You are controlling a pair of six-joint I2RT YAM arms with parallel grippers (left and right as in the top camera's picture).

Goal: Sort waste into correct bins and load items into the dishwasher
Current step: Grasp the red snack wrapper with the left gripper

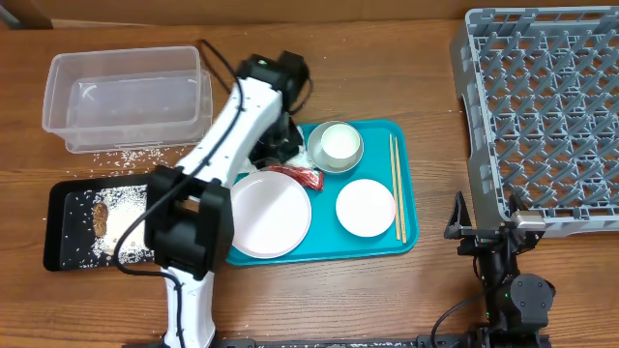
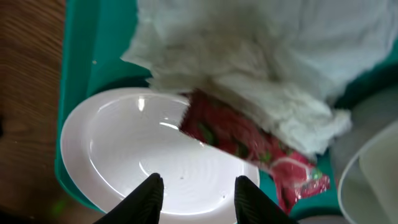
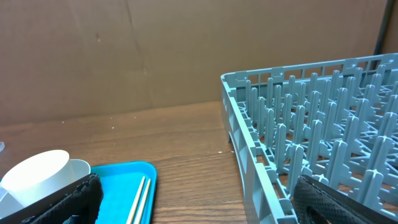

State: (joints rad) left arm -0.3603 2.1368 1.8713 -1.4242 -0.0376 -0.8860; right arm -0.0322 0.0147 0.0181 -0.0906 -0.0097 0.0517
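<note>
Hovering over the large white plate (image 2: 118,149), the left hand (image 2: 196,186) is partly open, nothing between its fingers. Ahead, the red wrapper (image 2: 242,140) lies crinkled across the plate's edge, partly under the crumpled napkin (image 2: 249,56), on the teal tray (image 2: 78,56). The right hand (image 3: 199,196) gapes wide and empty beside the rack (image 3: 323,124).

Looking down from overhead on the whole wooden table (image 1: 387,39), closely from the left wrist onto the large round white plate (image 2: 137,155) on the flat teal tray (image 2: 78,56), and level from the right wrist across that same tray's right edge to the grey plastic peg rack (image 3: 298,106).
</note>
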